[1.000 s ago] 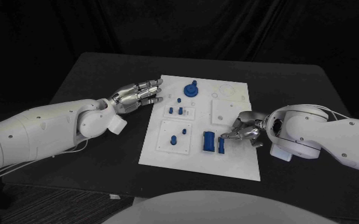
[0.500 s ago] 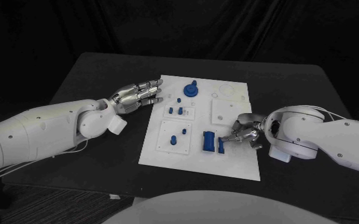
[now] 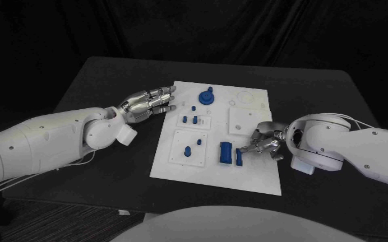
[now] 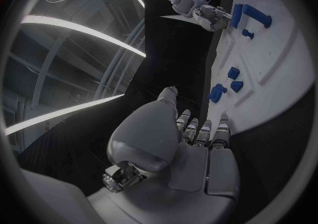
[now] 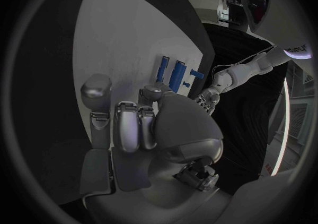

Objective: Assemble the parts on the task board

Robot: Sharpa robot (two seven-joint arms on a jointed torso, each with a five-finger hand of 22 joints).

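Reaching over the white task board [image 3: 243, 172], the right hand [image 3: 264, 140] has its fingers bunched at a blue part [image 3: 239, 158]; I cannot tell if it holds it. The left hand [image 3: 148, 103] hovers beside the board, fingers straight, holding nothing.

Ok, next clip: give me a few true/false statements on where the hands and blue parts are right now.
1. The right hand is at the two upright blue blocks near the task board's front. True.
2. The left hand holds a blue part. False: it is open, holding nothing, beside the board's left edge.
3. The round blue part sits near the board's far edge. True.
4. All blue parts lie off the board. False: they are on it.
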